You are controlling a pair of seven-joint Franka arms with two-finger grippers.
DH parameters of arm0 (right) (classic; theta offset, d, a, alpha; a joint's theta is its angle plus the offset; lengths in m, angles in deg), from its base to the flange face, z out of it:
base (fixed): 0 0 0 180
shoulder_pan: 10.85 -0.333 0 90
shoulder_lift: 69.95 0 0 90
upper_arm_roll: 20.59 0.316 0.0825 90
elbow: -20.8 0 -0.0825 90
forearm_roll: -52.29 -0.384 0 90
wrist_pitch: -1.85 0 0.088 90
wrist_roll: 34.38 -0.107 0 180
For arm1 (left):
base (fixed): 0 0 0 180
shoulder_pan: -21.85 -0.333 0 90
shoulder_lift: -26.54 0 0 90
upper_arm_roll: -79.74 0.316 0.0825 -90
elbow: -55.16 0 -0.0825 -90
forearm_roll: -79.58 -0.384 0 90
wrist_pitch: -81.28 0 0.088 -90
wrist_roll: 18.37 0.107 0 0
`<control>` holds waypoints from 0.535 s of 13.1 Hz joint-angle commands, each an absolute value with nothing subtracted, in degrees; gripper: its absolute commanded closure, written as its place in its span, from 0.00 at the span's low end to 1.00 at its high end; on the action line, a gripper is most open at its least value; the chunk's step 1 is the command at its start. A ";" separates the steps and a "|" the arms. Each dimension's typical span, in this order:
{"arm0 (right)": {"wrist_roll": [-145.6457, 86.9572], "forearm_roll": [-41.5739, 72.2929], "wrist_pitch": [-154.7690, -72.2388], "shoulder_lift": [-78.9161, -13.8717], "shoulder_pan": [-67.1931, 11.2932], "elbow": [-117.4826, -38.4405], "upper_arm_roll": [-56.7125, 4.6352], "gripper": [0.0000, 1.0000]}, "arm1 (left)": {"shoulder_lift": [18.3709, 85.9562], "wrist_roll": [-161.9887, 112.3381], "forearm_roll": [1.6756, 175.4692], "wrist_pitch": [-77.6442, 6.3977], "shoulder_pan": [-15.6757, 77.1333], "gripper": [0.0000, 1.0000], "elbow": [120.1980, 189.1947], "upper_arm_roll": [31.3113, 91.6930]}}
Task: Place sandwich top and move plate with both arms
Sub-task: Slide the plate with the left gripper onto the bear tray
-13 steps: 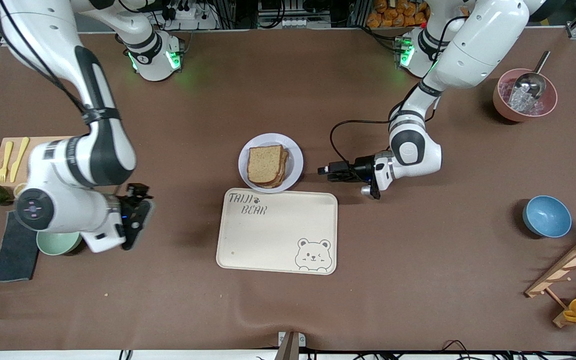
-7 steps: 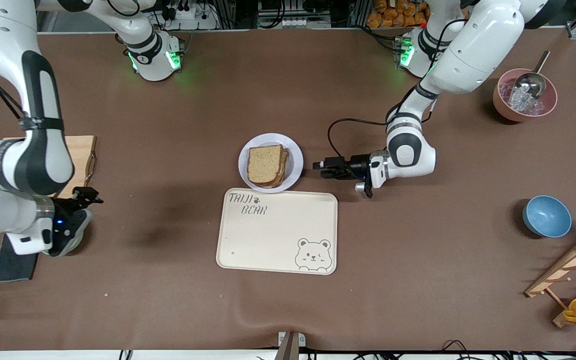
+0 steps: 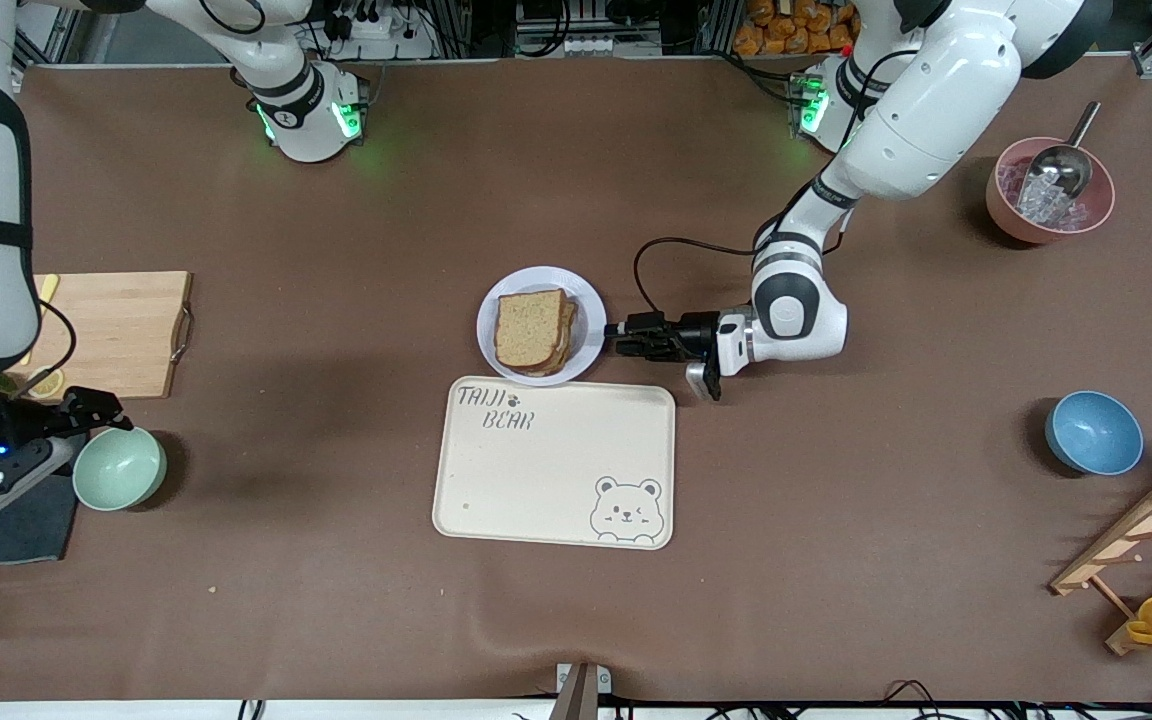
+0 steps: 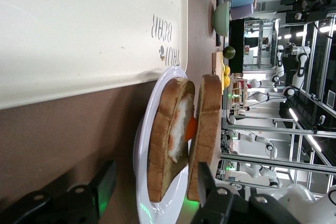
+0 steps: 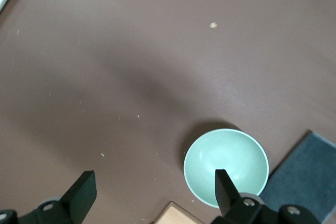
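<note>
The sandwich top (image 3: 531,325), a plain brown bread slice, lies on the egg-bearing slice on the small pale plate (image 3: 591,308). In the left wrist view the sandwich top (image 4: 208,124) sits above the egg slice (image 4: 167,142) on the plate (image 4: 140,145). My left gripper (image 3: 624,338) lies low at the plate's edge toward the left arm's end of the table. There the left gripper (image 4: 155,187) is open, one finger under the rim and one above the bread, with a gap showing. My right gripper (image 3: 71,412) hangs open over the mint bowl's edge; the right gripper (image 5: 152,195) holds nothing.
A cream bear-printed tray (image 3: 556,470) lies just nearer the camera than the plate. A cutting board (image 3: 116,330), mint bowl (image 3: 119,468) and dark cloth (image 3: 31,520) sit at the right arm's end. A blue bowl (image 3: 1093,432), pink bowl with scoop (image 3: 1049,190) and wooden rack (image 3: 1151,540) sit at the left arm's end.
My left gripper slid toward the plate until its fingers straddle the rim, and its jaws narrowed. My right arm swung away to its end of the table, uncovering the cutting board and mint bowl.
</note>
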State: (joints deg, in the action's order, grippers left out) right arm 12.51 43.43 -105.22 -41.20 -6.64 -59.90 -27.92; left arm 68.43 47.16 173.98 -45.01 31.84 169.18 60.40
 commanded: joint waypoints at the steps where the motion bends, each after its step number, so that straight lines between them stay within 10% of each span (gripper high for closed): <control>1: -1.27 43.24 -105.37 -45.94 -6.81 -62.08 -27.09 0.00 | 70.39 49.56 175.73 -44.76 32.84 0.36 167.66 60.40; 7: -33.09 46.13 -105.29 -48.40 -8.65 -63.30 -27.09 0.00 | 72.16 53.26 178.98 -44.76 35.91 0.62 167.05 60.49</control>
